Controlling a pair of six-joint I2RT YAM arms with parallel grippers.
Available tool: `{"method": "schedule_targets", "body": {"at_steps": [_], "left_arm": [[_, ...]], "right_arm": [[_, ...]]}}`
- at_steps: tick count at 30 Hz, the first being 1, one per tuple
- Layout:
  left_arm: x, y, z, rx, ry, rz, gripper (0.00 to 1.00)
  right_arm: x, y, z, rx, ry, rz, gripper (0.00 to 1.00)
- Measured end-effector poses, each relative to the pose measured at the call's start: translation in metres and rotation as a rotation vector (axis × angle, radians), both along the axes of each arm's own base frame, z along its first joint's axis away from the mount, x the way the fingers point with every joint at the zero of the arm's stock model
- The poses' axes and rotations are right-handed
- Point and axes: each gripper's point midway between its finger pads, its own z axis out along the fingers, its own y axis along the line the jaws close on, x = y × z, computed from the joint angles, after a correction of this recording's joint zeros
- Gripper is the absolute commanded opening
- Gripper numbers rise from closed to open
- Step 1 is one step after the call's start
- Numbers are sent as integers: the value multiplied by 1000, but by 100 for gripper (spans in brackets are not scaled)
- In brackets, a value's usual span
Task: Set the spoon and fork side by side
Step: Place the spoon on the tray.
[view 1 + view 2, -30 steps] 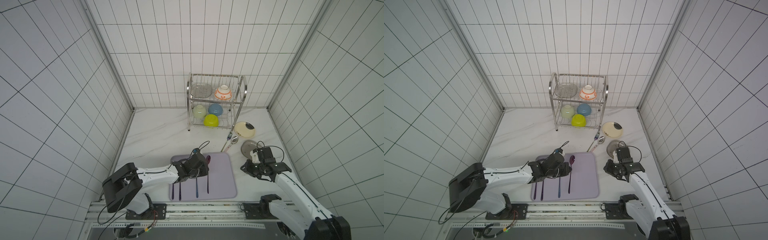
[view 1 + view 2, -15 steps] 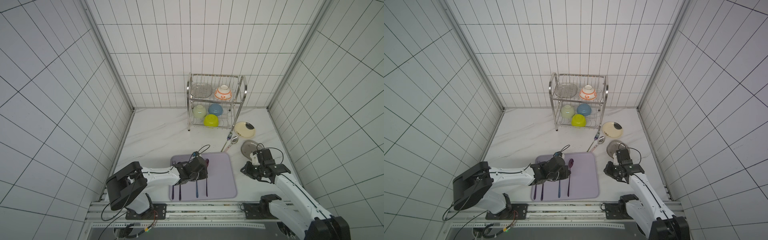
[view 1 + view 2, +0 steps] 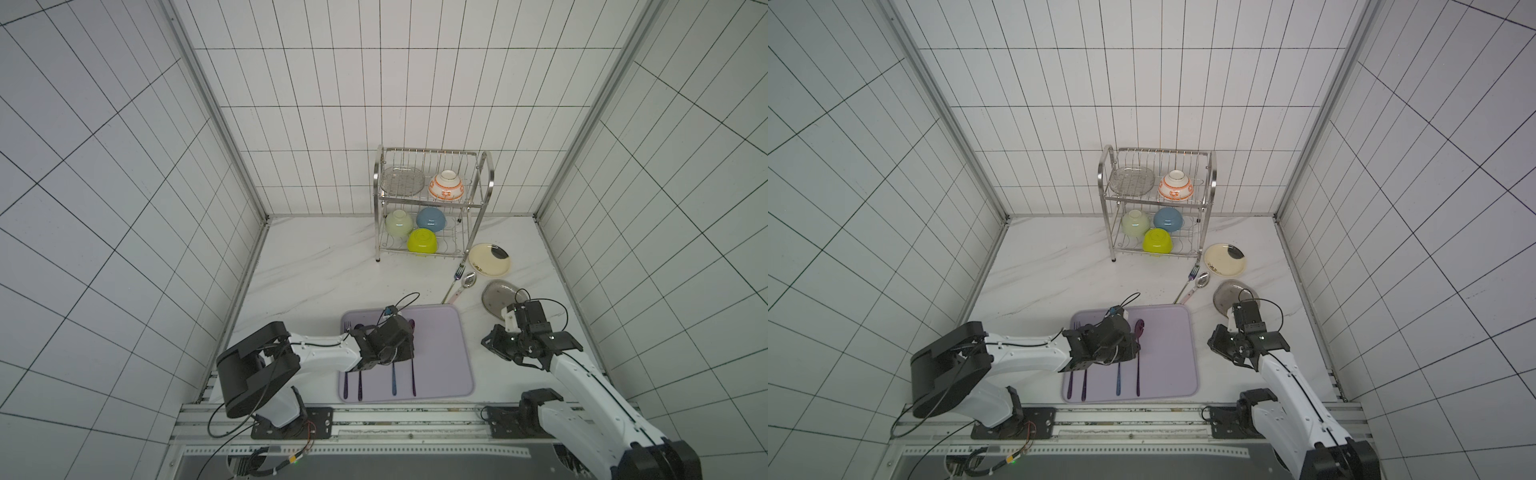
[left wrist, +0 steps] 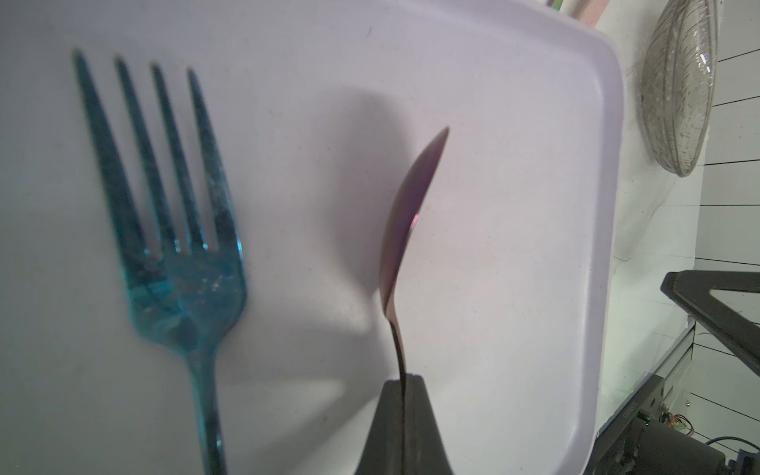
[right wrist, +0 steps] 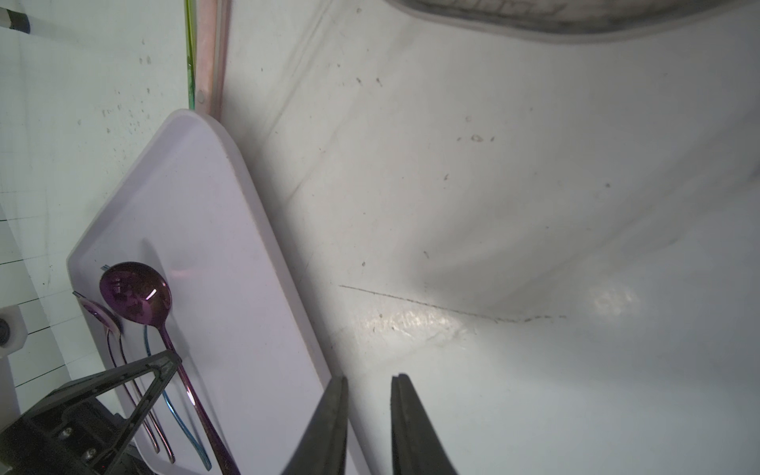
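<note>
The left pincer is clamping the thin handle of the purple spoon, low over the lavender mat in the lower middle of both top views. The spoon is standing rolled onto its edge, with its bowl just beside the tines of the blue fork and apart from them. The fork is lying flat on the mat. I cannot tell whether the spoon's bowl is touching the mat.

The trouble I am expecting is at the release. Turned on edge like that, the spoon may flop either way, landing askew or knocking against the fork. That slim handle could also be pivoting in the grip and throwing the two out of parallel. The wrist is hanging right over the fork's handle, so a careless pull-away might drag the fork along.

The left arm is reaching low and nearly flat from the lower left of the frame. The right pincer is hanging over bare table just right of the mat, jaws slightly parted and holding nothing.
</note>
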Motion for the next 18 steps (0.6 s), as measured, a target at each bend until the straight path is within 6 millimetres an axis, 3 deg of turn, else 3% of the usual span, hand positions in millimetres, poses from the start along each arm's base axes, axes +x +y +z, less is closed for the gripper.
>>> {"method": "schedule_targets", "body": {"at_steps": [14,18], "left_arm": [[-3,3,0,22,-8,-31,25],[-3,2,15,25,-30,-58,38]], "right_arm": [[-1,-1,-1,-3,12,-15,32],[-2,-3,0,-17,23,-16,35]]}}
